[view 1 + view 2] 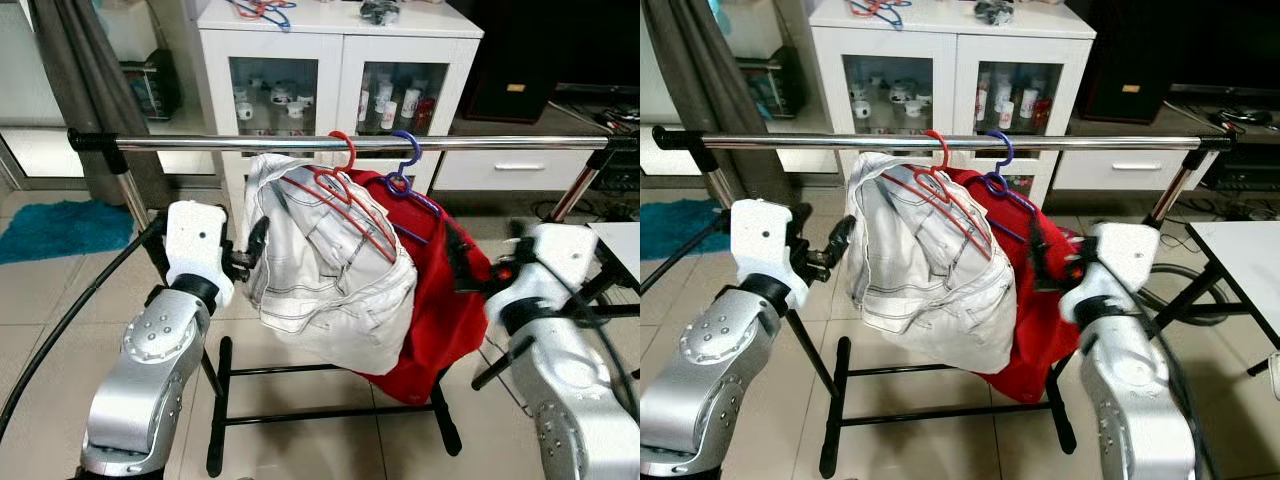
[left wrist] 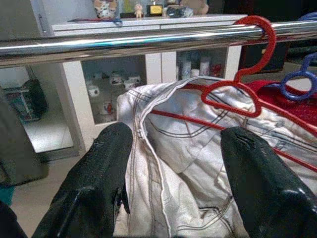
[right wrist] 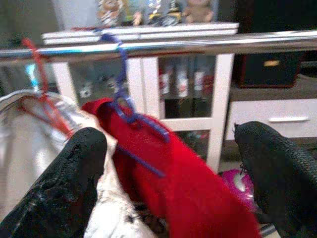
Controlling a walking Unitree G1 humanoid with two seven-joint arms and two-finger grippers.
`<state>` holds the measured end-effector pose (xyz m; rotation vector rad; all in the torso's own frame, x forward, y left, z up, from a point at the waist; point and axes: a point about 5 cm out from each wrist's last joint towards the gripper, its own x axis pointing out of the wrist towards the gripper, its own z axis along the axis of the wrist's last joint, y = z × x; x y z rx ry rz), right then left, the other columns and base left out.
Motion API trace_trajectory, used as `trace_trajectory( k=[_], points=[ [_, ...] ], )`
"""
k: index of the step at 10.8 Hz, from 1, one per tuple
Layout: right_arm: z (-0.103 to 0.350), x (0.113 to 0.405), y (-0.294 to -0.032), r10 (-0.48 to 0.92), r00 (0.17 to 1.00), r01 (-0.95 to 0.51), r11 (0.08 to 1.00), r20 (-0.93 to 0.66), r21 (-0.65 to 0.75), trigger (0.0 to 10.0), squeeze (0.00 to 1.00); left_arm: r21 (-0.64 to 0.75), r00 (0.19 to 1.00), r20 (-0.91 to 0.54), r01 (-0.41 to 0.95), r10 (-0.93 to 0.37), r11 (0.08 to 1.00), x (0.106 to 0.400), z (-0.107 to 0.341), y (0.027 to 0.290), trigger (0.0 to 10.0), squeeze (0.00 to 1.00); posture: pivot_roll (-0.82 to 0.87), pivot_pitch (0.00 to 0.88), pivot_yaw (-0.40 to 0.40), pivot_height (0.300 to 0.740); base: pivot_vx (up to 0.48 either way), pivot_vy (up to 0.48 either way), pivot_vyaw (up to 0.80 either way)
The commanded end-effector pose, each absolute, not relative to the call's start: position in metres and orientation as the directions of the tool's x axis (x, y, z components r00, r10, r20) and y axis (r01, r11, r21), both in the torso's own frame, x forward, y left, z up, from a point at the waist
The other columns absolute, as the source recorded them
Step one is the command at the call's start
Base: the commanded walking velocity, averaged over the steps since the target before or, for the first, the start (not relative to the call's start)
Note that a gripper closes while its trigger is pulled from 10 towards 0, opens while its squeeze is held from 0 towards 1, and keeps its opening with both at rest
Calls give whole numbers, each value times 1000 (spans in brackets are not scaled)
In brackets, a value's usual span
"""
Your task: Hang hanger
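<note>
White cabinet [image 1: 340, 60] with glass doors stands behind, jars and cups on its shelves, a few spare hangers lying on its top; in front of it a black-legged garment rack carries a chrome rail [image 1: 200, 144] across the scene; two hangers are hooked over the rail side by side, so the hanging looks done or nearly so. The red hanger [image 1: 345, 195] holds a white garment [image 1: 320, 290], bunched and sagging low; just beside it, on the robot's right, the blue hanger [image 1: 405, 180] holds a red garment [image 1: 440, 310], partly behind the white one. Left gripper [image 2: 176, 168] sits level with the white garment's near edge, fingers spread wide with cloth between them but no clamp on it; released, holding nothing. Right gripper [image 3: 173, 173] is close to the red garment, fingers likewise spread apart, empty; its arm looks blurred in the head views. Risks, as judged: both hangers tilt and the loads hang lopsided, so a brush from either arm could swing a hook off the rail; the left fingers flank loose cloth, so a snagged fold could drag the white garment off its hanger; the two hooks sit near each other and could tangle if knocked.
</note>
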<state>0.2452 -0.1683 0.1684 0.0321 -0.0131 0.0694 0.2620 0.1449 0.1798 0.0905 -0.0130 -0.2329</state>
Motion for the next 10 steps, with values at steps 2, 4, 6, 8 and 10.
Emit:
trace_trajectory(
  k=[2,4,6,8,10],
  points=[
    [168,245,-155,158,987,-159,986,23,55,10000,1000,155,980,-7,196,-198,968,264,179,148,10000,0,-46,0,-8,740,0,-240,800],
    [169,247,-157,125,991,-128,990,57,55,10000,1000,125,980,-13,197,-197,972,262,178,148,10000,0,-43,0,-14,740,0,-480,800],
    [172,248,-163,75,993,-84,991,93,100,10000,1000,81,986,11,166,-167,983,262,180,150,10000,0,-41,0,-19,740,0,0,800],
    [168,248,-157,126,991,-130,985,38,110,10000,1000,117,984,5,177,-179,977,260,178,153,10000,0,-37,0,-27,740,0,0,0],
    [165,248,-154,135,991,-137,980,20,146,10000,0,109,976,0,214,-216,971,258,178,152,10000,0,-34,0,-27,740,322,0,0]
  ],
)
